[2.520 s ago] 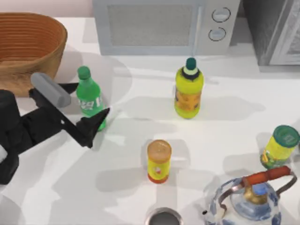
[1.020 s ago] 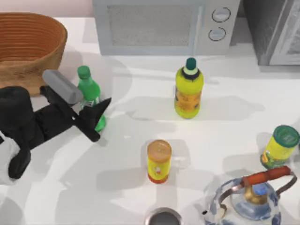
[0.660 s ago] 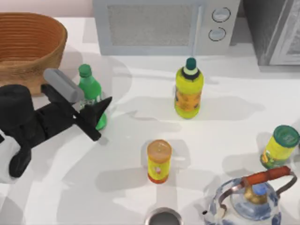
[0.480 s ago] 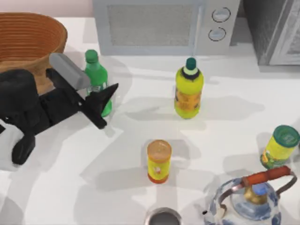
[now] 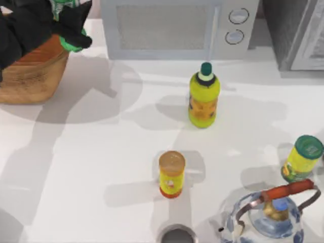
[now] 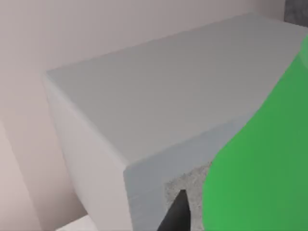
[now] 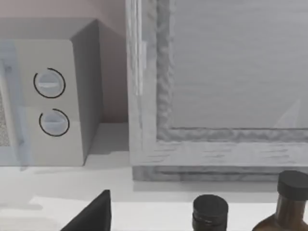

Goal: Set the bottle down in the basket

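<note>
My left gripper [image 5: 68, 23] is raised at the top view's far left, shut on the green bottle [image 5: 71, 44], and holds it above the right rim of the woven basket [image 5: 30, 76]. The arm covers most of the bottle, leaving its green base and a bit of label showing. In the left wrist view the bottle [image 6: 260, 168] looms close, beside one dark fingertip [image 6: 178, 216]. A dark part of my right gripper [image 7: 91, 219] edges into the right wrist view.
A microwave [image 5: 172, 28] stands at the back. A fat yellow bottle [image 5: 203, 96] and a yellow can [image 5: 171, 174] stand mid-table. At front right are a kettle [image 5: 271, 217] and a green-lidded jar [image 5: 302, 158]. A metal cup rim [image 5: 176, 235] is at the front edge.
My left gripper closed on the bottle, lifted it off the table and carried it back and left, up over the basket's rim. Nothing else moved.
</note>
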Tool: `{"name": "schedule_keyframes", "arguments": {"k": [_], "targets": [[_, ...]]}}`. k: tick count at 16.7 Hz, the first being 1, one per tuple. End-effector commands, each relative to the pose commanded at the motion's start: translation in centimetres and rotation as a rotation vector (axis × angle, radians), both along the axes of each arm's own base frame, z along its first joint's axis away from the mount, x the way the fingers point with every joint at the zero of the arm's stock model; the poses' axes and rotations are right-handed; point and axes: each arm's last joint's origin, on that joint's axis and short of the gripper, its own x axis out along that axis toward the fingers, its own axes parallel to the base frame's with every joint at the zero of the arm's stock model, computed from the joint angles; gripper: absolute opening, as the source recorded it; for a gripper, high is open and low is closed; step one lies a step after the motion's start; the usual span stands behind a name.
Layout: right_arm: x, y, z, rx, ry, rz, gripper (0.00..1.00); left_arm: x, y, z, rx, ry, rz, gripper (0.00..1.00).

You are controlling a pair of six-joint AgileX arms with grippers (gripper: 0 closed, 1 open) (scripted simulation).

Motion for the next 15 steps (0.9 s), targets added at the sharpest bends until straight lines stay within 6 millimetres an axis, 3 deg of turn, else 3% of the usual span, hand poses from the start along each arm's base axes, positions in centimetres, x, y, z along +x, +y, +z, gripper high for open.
{"name": "schedule_keyframes", "arguments": {"k": [4,7,9,15], "targets": [[0.0,0.0,0.0,0.000,0.000,0.000,1.00,-0.4,5.1,5.4,-0.030,0.055,0.311,0.00],[0.0,0.0,0.0,0.000,0.000,0.000,1.00,-1.1,8.1,7.5,-0.059,0.075,0.495,0.00],[0.0,0.0,0.0,0.000,0.000,0.000,1.00,-1.2,8.9,7.9,-0.068,0.077,0.545,0.00],[0.0,0.0,0.0,0.000,0.000,0.000,1.00,-0.8,8.8,7.7,-0.066,0.071,0.542,0.00]]}}
